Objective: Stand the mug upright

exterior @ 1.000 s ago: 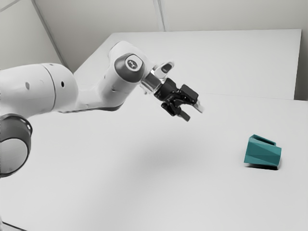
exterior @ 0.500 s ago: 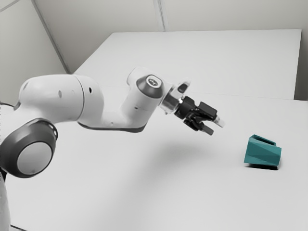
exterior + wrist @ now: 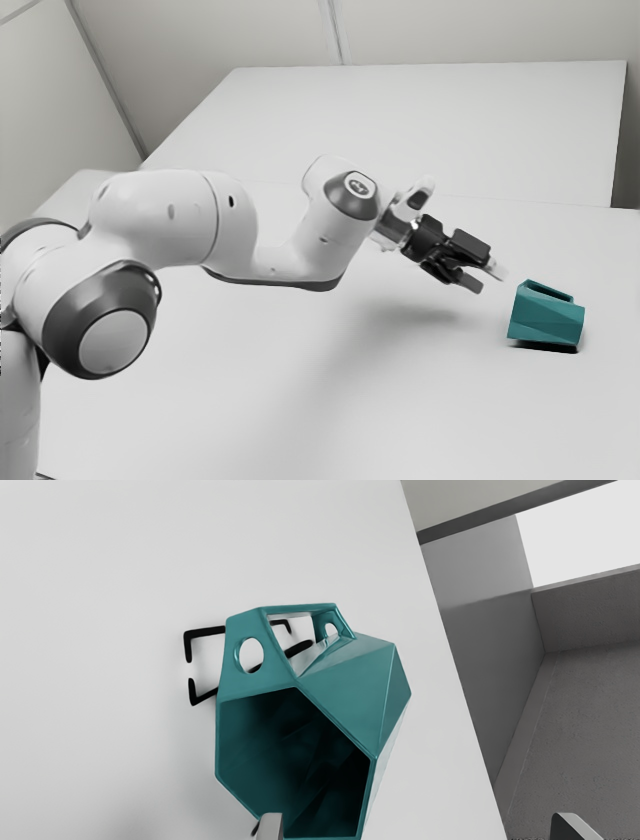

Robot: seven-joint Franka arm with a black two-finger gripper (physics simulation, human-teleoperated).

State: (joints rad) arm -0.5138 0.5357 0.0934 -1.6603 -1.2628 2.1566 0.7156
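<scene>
Exterior view, my pincer [image 3: 484, 277]: wide open, nothing held; it hangs above the table, slanting down toward the mug's mouth, with a gap to the mug.
My fingertips [image 3: 270, 826]: well spread in the wrist view; one overlaps the edge of the mug's mouth there, the other stands well off past the mug, so I judge my aim off-centre.
Mug [image 3: 546, 318]: lying on its side, toward the exterior view's right, on the table, its open mouth [image 3: 305, 765] facing me, not upright.
Handle [image 3: 298, 608]: on the upper part of the mug as it lies, its opening plain to see.
Step in hand: closing in on the mug, as I judge it. I should shift sideways until the wall I want lies between my fingers, then ease in slowly. One finger inside the mouth and one outside would pinch a wall; catching the rim with a tip could roll or push the mug away.
After a firm hold: lift a little before swinging the mouth up, then lower the base flat and let go gently.
Table [image 3: 330, 410]: pale and flat beneath the mug; I should keep my lower finger from scraping it.
Since the earlier frame: I have moved toward the exterior view's right and a little lower, nearer the mug; the mug has not moved.
</scene>
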